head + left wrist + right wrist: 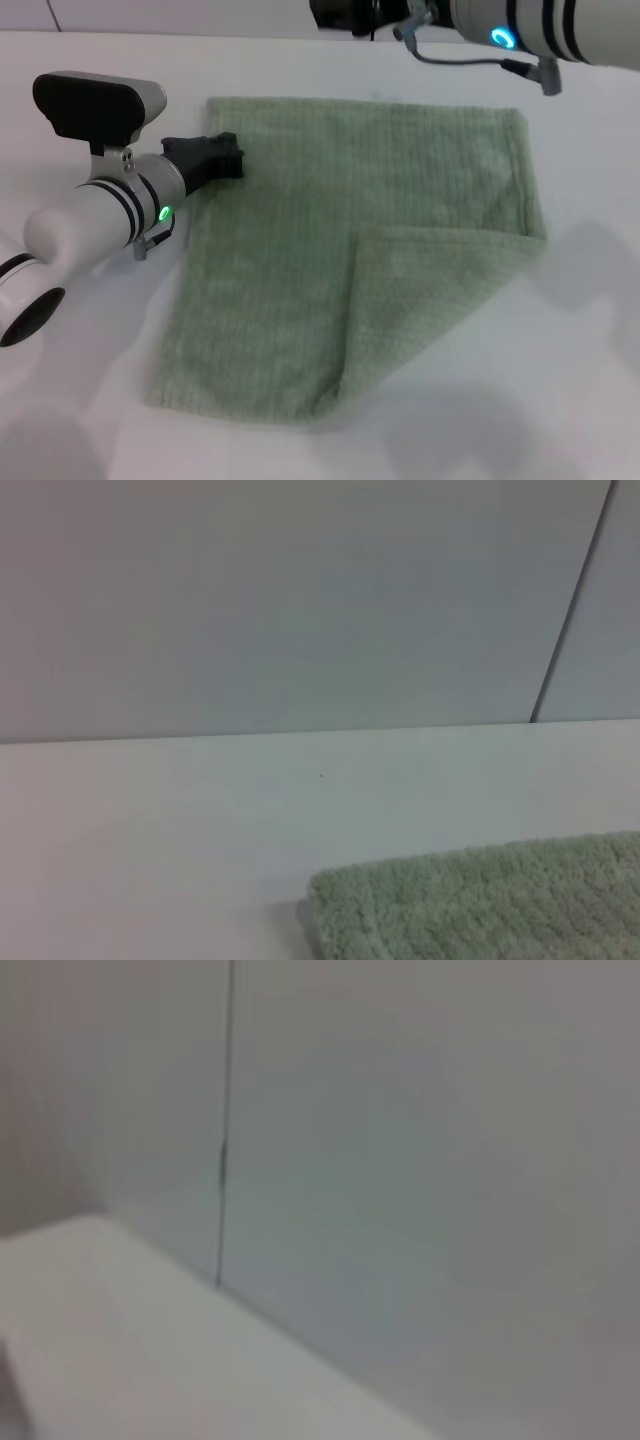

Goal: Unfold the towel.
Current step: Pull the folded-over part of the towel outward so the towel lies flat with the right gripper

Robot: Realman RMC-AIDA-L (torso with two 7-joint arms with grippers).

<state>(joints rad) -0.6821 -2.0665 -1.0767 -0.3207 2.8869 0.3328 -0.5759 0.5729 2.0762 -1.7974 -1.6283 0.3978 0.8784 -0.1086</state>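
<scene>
The pale sage-green towel (300, 200) lies flat on the white table (560, 380). Its near right part is folded over into a triangular flap (420, 290), with the fold running from the right edge down to the near edge. My left gripper (225, 158) rests low at the towel's left edge, near the far left corner. The left wrist view shows a towel corner (480, 900) lying on the table. My right gripper (350, 14) is raised beyond the towel's far edge and is mostly cut off by the top of the head view.
The white table extends on all sides of the towel. A pale wall (300, 600) with a dark vertical seam (570, 610) stands behind the table; the right wrist view shows only this wall (400, 1160) and a strip of table.
</scene>
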